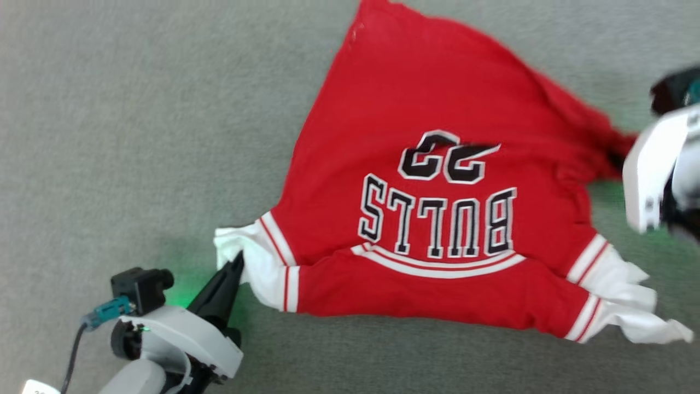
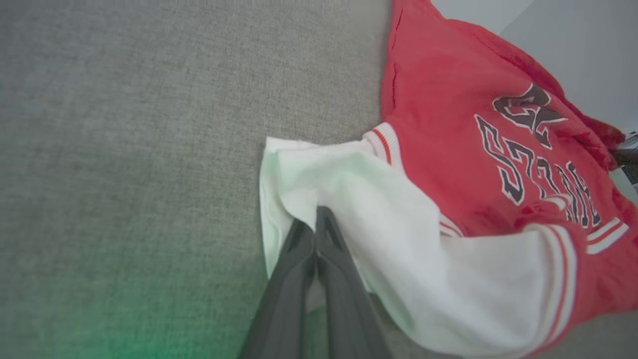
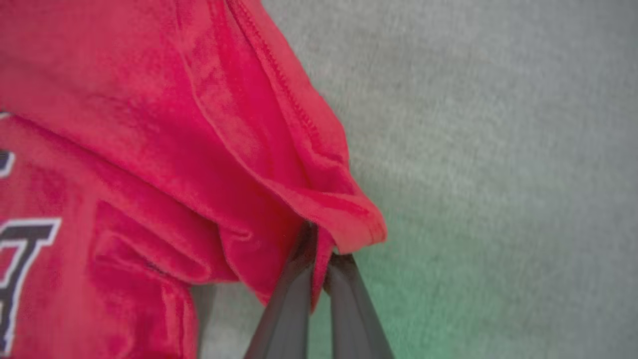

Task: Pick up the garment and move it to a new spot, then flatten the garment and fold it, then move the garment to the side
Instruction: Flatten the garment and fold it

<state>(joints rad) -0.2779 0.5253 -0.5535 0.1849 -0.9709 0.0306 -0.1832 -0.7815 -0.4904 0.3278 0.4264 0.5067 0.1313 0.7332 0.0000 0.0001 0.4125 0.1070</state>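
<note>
Two pinches hold the jersey (image 1: 415,98): the left gripper (image 2: 316,219) is closed on its white panel, the right gripper (image 3: 319,247) on a red hem corner. It spans the grey surface (image 1: 109,109) between them, likely gripped at opposite ends to stretch it flat.

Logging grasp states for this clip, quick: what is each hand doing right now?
Left hand: closed, pinching a white edge of the garment.
Right hand: closed, pinching a red hemmed edge of the garment.
</note>
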